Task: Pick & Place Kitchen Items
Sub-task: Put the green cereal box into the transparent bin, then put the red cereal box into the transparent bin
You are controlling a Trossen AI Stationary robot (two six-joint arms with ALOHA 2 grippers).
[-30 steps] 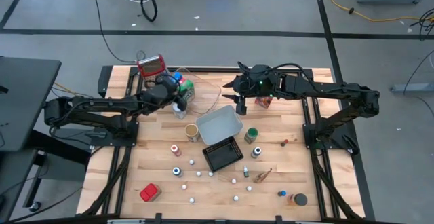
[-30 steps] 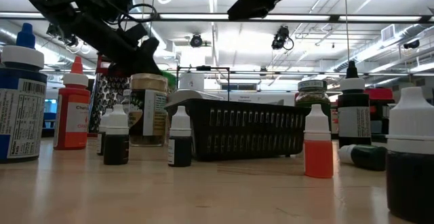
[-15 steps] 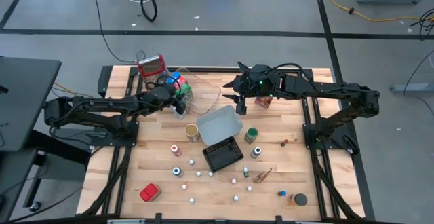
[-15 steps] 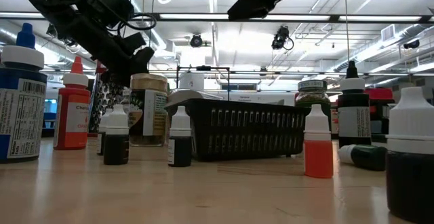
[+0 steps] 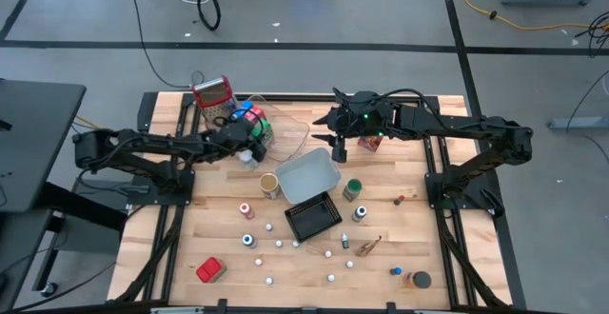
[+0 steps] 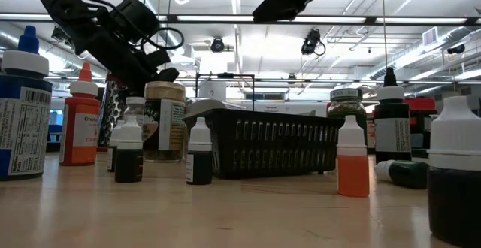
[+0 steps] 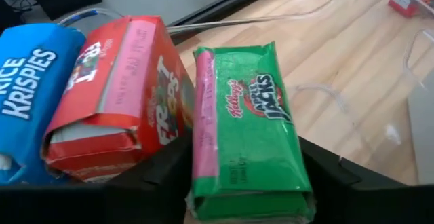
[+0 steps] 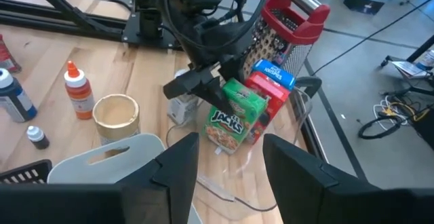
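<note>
I see three cereal cartons side by side: a green Apple Jacks carton (image 7: 247,125) with a pink side strip, a red Froot Loops carton (image 7: 119,95) with a pink panel, and a blue Rice Krispies carton (image 7: 30,88) with white lettering. The grater (image 8: 285,24) is perforated metal with a red top.

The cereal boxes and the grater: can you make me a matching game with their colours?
Things:
1. Apple Jacks box
2. Froot Loops box
3. Rice Krispies box
4. grater top

Colours and spots:
A. blue, at the end of the row
B. green, right in front of the left gripper
C. red, on a metal tool behind the boxes
D. red with a pink strip, in the middle of the row

Pairs: 1-B, 2-D, 3-A, 4-C
</note>
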